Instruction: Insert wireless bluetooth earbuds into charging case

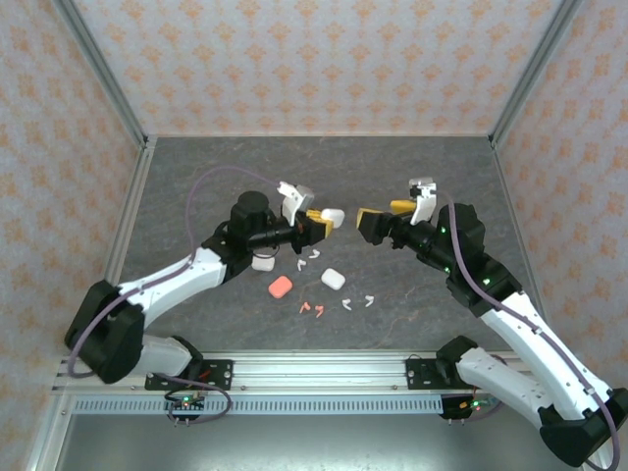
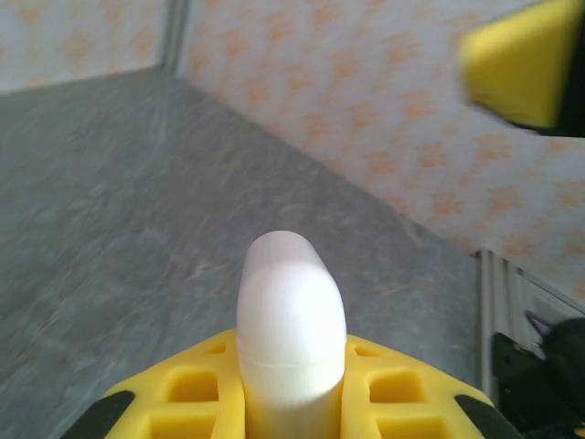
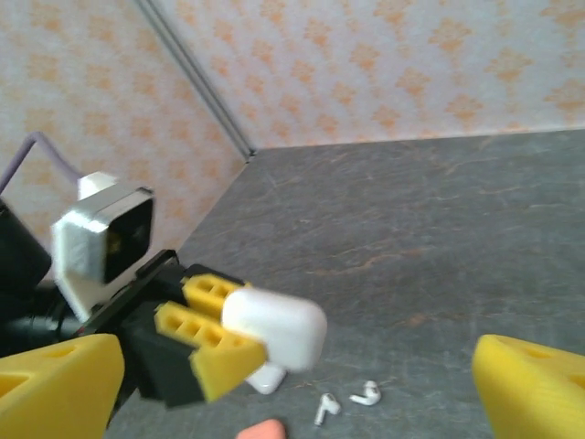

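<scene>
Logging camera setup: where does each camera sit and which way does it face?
Top external: above, behind the bases, looking down at the table; both arms show.
Left wrist: looks along its own yellow fingers at the white case they clamp.
Right wrist: faces the left gripper; own fingers at bottom corners.
All share the white case.

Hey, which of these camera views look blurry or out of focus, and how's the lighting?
Top external view: sharp, evenly lit, no harsh glare. Left wrist view: the white case is fairly crisp, the yellow fingertip at top right smeared. Right wrist view: the near yellow fingers in the bottom corners are out of focus, the white case soft-edged.
</scene>
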`<state>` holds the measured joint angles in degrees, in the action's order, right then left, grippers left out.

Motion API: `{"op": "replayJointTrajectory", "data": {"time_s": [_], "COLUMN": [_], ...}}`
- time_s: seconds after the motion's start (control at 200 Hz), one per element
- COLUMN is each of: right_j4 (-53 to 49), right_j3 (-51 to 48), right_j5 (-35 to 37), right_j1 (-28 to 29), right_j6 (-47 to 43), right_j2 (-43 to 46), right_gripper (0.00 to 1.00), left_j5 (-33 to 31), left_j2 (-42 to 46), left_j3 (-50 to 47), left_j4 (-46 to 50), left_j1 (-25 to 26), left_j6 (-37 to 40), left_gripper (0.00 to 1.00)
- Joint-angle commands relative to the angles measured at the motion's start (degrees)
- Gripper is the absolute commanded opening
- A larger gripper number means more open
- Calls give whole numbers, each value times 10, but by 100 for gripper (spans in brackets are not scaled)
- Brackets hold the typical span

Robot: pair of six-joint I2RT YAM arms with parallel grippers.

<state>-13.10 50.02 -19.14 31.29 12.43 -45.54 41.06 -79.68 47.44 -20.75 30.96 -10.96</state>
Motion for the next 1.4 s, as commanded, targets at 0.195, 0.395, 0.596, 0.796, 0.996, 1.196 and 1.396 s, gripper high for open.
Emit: {"op": "replayJointTrajectory", "data": {"time_s": [0.195,0.395,0.596,0.796,0.996,1.196,1.396], "right_j4": [9,21,14,22,22,11,-37], "right_j3": [-47,-64,-71,-82,-87,-83,-54], "right_j5": [58,68,81,76,81,90,108], "right_j1": [-2,-3,-4,-4,-4,-4,-4], "right_j6": [44,50,52,57,62,64,55], "right_j2": [17,12,10,9,11,9,4], "right_gripper": [99,99,99,99,99,99,99], "left_j5": [-15,-23,-9,-2,-8,-17,-29], "left_j2": [-184,-290,-384,-436,-443,-447,-437], "left_j3": [133,214,282,324,323,324,319], "left_j4": [37,51,64,96,98,109,119], "left_j1": [-73,-97,-113,-117,-124,-126,-135], "left_j6": [-88,-107,-127,-121,-120,-113,-107], "left_gripper": [0,0,0,4,28,37,43]}}
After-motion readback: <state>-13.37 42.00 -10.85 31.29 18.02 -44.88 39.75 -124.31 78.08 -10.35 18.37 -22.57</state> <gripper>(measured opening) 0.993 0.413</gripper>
